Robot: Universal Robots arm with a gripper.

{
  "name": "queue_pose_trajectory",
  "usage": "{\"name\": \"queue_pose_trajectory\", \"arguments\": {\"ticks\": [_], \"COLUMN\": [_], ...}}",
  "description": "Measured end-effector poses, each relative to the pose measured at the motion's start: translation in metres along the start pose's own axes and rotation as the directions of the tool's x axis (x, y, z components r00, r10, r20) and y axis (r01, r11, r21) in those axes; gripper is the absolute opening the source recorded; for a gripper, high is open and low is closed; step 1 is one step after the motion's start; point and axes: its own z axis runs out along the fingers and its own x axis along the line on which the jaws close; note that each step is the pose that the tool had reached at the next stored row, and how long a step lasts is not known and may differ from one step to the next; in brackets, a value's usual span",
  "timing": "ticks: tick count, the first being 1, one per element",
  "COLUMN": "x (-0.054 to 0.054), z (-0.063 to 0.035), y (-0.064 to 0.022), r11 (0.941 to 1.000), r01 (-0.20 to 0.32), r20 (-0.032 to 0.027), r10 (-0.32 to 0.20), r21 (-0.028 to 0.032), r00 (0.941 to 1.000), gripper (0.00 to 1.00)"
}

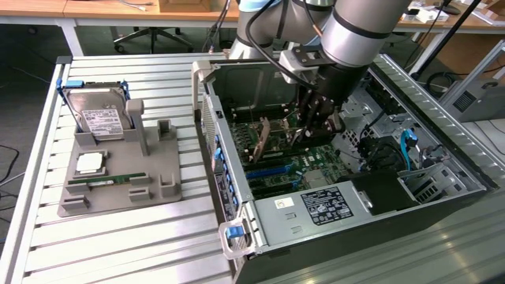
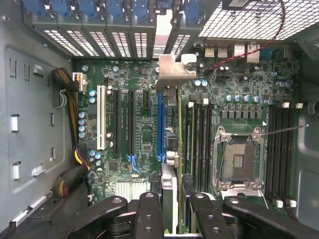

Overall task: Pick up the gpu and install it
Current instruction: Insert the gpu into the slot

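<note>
Item: gpu [image 2: 179, 149], held edge-on between the closed fingers of the pincer [image 2: 172, 216], inside the open computer case [image 1: 442, 154], silver bracket [image 2: 172, 69] toward the rear slots. We judge it above the blue PCIe slot [image 2: 160, 124] on the motherboard [image 2: 144, 134]. Risks: a tilted card missing the slot; the bracket catching the case wall; slipping.

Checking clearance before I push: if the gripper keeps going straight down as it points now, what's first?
Likely the motherboard slots: the gripper holds the gpu edge-on above them, though depth is unclear.
</note>
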Motion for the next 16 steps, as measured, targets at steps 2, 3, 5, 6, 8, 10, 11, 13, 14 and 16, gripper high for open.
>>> {"name": "queue_pose_trajectory", "arguments": {"ticks": [2, 3, 5, 6, 8, 10, 11, 13, 14, 16], "x": [0.0003, 0.0004, 0.0006, 0.0007, 0.0010, 0.0014, 0.0015, 0.0019, 0.0020, 0.0023], "z": [0.0004, 0.0008, 0.0012, 0.0015, 0.0018, 0.0025, 0.0027, 0.0033, 0.0034, 0.0038], "y": [0.0000, 0.0001, 0.0001, 0.0001, 0.0001, 0.0001, 0.0001, 0.0002, 0.0002, 0.0002], "r11": [1.0000, 1.0000, 1.0000, 1.0000, 1.0000, 1.0000, 1.0000, 1.0000, 1.0000, 1.0000], "r01": [0.000, 0.000, 0.000, 0.000, 0.000, 0.000, 0.000, 0.000, 0.000, 0.000], "r20": [-0.0001, 0.0000, 0.0000, 0.0000, -0.0001, -0.0001, 0.0000, -0.0001, -0.0001, 0.0000], "r10": [0.000, 0.000, 0.000, 0.000, 0.000, 0.000, 0.000, 0.000, 0.000, 0.000], "r21": [0.0000, 0.0000, 0.0000, 0.0000, 0.0000, 0.0000, 0.0000, 0.0000, 0.0000, 0.0000], "r00": [1.0000, 1.0000, 1.0000, 1.0000, 1.0000, 1.0000, 1.0000, 1.0000, 1.0000, 1.0000], "gripper": [0.27, 0.27, 0.27, 0.27, 0.27, 0.27, 0.27, 0.27, 0.27, 0.27]}}
